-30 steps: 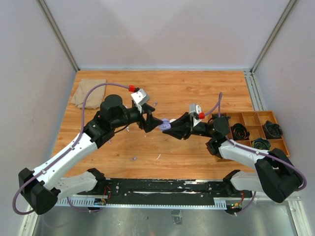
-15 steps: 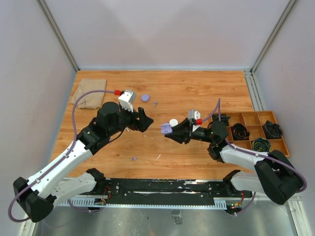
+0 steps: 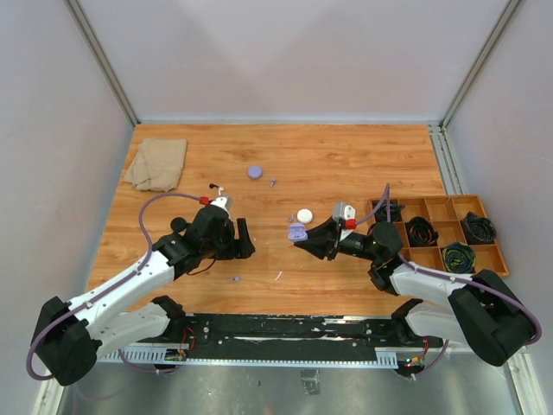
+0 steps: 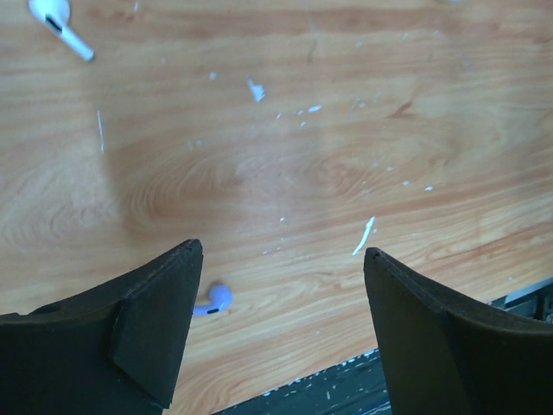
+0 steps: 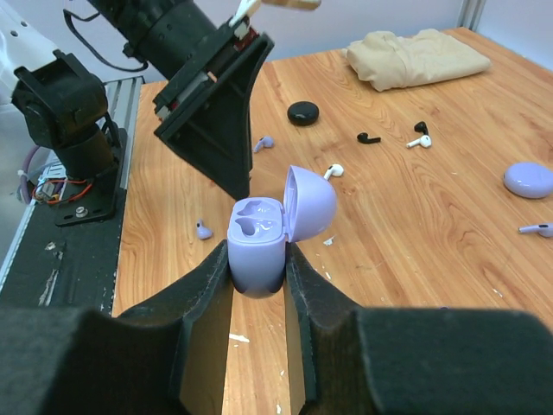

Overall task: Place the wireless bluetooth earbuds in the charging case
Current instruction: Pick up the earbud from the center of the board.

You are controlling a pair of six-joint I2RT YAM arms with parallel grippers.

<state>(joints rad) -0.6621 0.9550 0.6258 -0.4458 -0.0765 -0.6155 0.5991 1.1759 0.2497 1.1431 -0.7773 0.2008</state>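
One purple earbud [image 4: 216, 299] lies just beside left gripper [image 4: 282, 252] — jaws spread, empty; right gripper [image 5: 257, 264] pinches open charging case [image 5: 257, 226].

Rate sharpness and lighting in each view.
Top external: even light, no glare on the table. Left wrist: the left gripper looms dark and sharp; wood grain blurrier. Right wrist: the charging case is crisp, the right gripper holding it blurred.
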